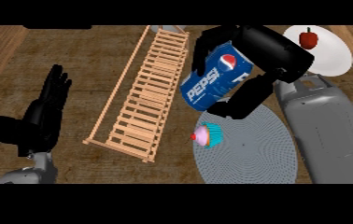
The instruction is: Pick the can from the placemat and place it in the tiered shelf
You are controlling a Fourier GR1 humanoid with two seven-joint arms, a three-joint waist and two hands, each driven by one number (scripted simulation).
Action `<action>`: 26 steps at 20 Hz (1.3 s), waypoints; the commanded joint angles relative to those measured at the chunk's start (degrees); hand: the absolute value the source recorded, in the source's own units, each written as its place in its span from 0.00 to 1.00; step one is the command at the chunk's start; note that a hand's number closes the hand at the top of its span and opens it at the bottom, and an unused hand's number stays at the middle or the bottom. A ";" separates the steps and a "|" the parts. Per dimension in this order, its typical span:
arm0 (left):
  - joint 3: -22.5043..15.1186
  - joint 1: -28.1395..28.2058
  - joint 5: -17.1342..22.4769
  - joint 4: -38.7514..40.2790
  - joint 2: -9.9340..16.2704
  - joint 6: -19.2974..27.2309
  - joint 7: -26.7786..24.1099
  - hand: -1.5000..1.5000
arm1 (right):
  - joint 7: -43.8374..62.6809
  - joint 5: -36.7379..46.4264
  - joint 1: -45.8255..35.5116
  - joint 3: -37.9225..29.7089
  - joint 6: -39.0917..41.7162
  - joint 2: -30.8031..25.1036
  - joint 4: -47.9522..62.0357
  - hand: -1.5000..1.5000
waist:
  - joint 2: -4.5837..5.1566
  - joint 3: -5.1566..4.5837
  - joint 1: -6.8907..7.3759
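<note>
Holding the Pepsi can (212,78) in my curled right hand (265,55), beside the tiered shelf (141,97); left hand (45,108) open.

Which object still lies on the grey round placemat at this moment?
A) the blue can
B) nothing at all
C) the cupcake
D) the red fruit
C: the cupcake sits at the left edge of the placemat, while the right hand holds the can lifted near the tiered shelf.
</note>
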 commanded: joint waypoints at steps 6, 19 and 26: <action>-1.03 -0.69 -1.54 -2.66 -1.06 0.36 2.71 0.50 | -8.45 9.35 -7.17 2.69 -10.29 9.24 16.66 1.00 | 0.00 0.01 0.18; 1.40 -2.00 -0.41 1.64 -0.81 -1.51 0.65 0.50 | -13.56 2.95 -14.72 4.67 -22.38 11.15 38.08 1.00 | 0.15 -0.01 0.59; 0.49 -0.92 -2.42 -0.13 -1.80 -0.54 0.67 0.50 | -19.58 0.37 -16.58 9.47 -21.12 11.16 46.31 0.00 | 0.06 0.00 0.41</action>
